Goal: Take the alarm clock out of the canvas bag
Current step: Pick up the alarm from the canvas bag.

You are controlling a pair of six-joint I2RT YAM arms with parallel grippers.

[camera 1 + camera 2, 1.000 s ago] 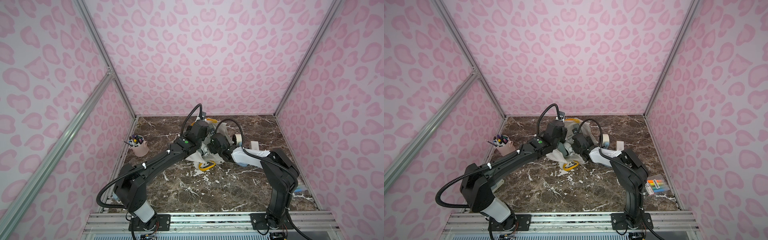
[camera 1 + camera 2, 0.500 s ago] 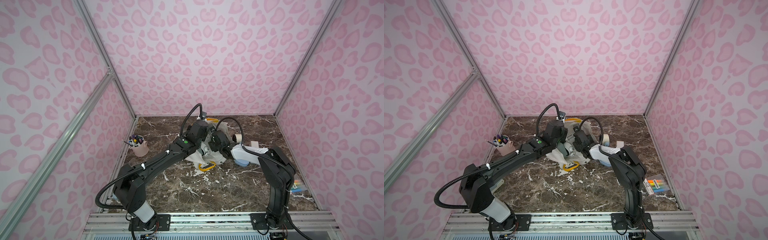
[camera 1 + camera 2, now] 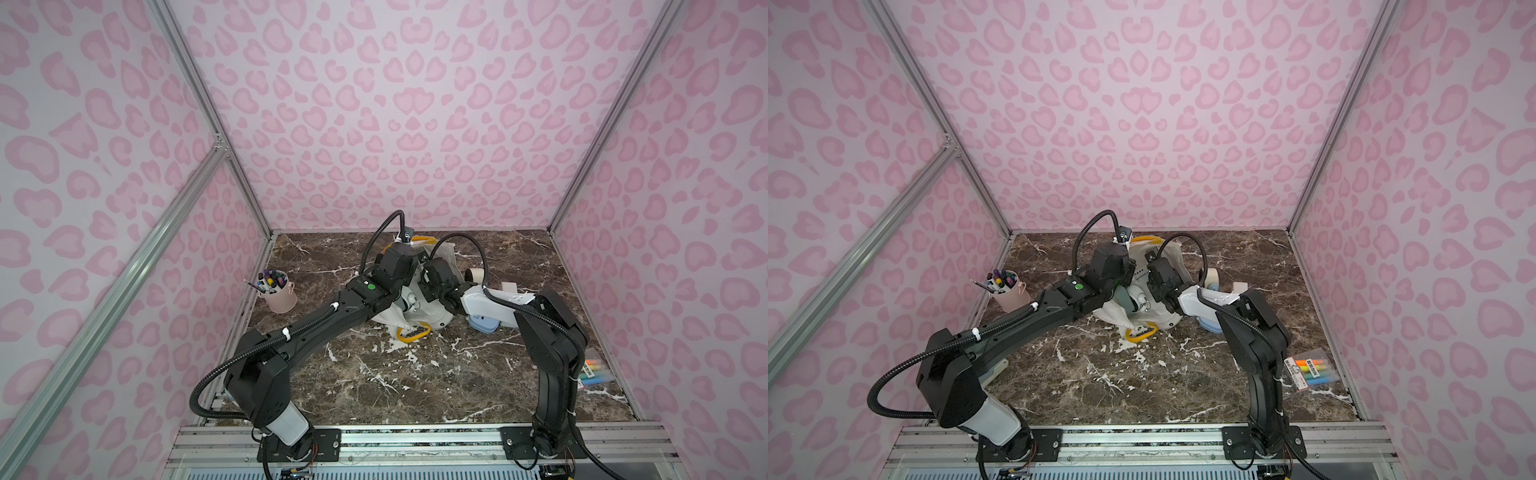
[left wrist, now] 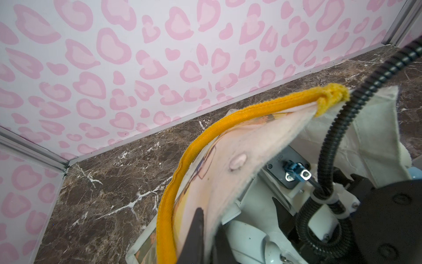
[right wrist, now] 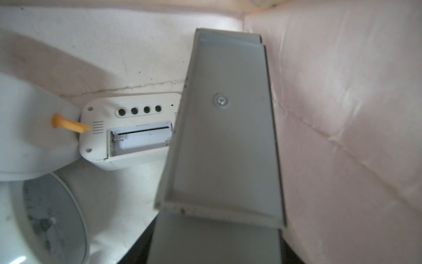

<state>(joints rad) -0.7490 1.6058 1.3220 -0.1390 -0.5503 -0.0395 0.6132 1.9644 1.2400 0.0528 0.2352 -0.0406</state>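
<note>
Bag (image 4: 239, 141): rim pinched up by left gripper (image 4: 209, 225).
Clock (image 5: 52, 219): inside, beside digital clock (image 5: 127, 134).
Right gripper (image 3: 422, 291): inside bag; grasp not discernible.
Likely hazard: fingers (image 5: 228, 114) catch cloth or wrong clock; bag lifts too.

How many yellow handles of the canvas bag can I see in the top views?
2. One yellow handle stands raised at the canvas bag's far side; the other handle lies on the table at its near side. None seems hidden.
</note>
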